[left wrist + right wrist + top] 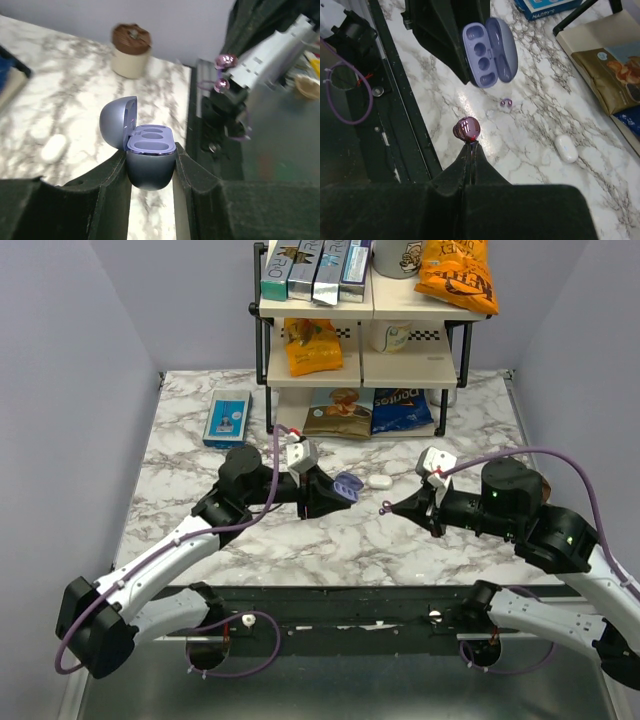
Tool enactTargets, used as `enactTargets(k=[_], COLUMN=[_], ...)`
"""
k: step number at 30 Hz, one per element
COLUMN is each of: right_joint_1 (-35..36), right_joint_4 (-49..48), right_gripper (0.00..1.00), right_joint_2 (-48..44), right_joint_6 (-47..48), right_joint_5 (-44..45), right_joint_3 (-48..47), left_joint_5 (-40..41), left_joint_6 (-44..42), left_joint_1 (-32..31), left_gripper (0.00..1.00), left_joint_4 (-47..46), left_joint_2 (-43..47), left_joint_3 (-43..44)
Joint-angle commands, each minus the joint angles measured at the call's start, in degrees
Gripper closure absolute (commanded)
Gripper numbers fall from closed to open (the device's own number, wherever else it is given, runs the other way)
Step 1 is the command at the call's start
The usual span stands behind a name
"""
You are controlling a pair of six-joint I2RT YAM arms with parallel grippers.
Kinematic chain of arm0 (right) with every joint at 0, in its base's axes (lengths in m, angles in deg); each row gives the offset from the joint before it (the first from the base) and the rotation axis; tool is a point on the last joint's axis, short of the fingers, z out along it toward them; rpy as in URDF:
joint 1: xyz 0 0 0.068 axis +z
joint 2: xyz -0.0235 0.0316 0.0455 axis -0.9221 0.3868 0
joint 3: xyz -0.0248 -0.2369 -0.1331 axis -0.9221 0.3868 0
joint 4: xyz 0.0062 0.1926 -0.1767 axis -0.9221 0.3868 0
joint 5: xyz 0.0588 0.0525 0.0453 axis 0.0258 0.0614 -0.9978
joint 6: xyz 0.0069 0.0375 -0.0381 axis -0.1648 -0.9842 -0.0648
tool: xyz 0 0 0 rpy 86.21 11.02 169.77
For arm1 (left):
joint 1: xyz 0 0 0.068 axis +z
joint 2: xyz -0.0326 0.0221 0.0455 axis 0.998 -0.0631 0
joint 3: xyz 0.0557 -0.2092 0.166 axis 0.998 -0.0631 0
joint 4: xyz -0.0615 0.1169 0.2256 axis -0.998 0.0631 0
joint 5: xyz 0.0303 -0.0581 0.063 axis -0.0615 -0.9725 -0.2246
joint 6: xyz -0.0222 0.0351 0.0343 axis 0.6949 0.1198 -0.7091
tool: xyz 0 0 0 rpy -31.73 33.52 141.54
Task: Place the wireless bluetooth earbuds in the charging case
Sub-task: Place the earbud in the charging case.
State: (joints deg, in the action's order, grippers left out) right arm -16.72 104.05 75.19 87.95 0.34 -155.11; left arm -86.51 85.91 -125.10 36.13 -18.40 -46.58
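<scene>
The left fingers [112, 185] are clamped on the base of the open lavender charging case [150, 167], held off the desk [535, 120] with both wells empty. The right fingers [470, 167] pinch a dark red earbud [466, 129] near it; a second earbud [506, 103] lies on the desk

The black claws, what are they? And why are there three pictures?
They are the grippers of two robot arms bolted to a marble table. One picture looks down from above; the other two come from little cameras on each wrist. The left gripper is pinching the charging case, lid open, both sockets empty. The right gripper is shut on one small dark-red earbud. A second earbud lies on the table, with a white oval thing nearby. At the back are a blue box and a snack shelf.
</scene>
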Motion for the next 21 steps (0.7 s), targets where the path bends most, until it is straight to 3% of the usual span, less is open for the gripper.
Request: enactTargets(k=[1,10,21], right_joint_1=[2.2,7.9,13.0], right_joint_4=[4.1,7.7,8.7], right_gripper=[0.99,0.99,0.99], right_joint_2=[1.0,6.5,10.2], right_joint_6=[3.5,6.9,9.0], right_joint_5=[1.8,5.2,4.0], right_joint_3=[-1.8,-7.5,-8.4], left_joint_5=[-17.4,-22.7,-22.5], left_joint_6=[-7.2,-19.0,-18.5], left_joint_1=[0.3,0.2,-2.3], left_gripper=[1.0,1.0,1.0], left_joint_4=[13.1,26.9,24.6], left_joint_2=[-3.8,-6.1,-5.1], left_joint_3=[5.7,9.3,6.4])
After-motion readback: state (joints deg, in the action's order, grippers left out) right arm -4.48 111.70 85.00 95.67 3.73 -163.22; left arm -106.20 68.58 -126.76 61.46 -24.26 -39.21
